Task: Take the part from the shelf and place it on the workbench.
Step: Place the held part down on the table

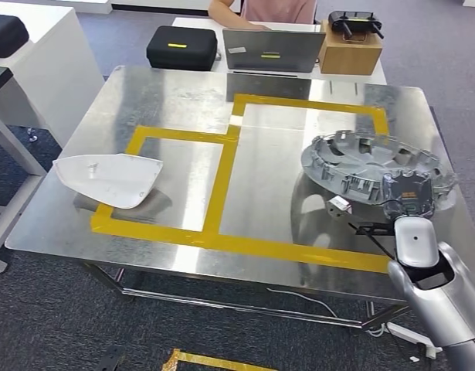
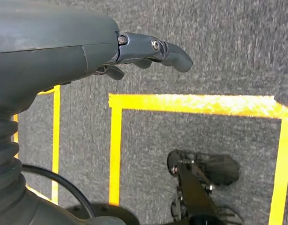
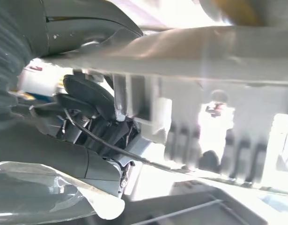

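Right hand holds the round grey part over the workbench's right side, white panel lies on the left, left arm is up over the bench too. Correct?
Not quite. The left hand hangs over taped carpet floor, per the left wrist view. Otherwise correct: right hand, round grey part, workbench, white panel.

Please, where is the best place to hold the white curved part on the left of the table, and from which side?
Probably the white curved part's raised right edge: it lifts off the steel table with a shadow underneath, leaving room for fingers. Come from its right side.
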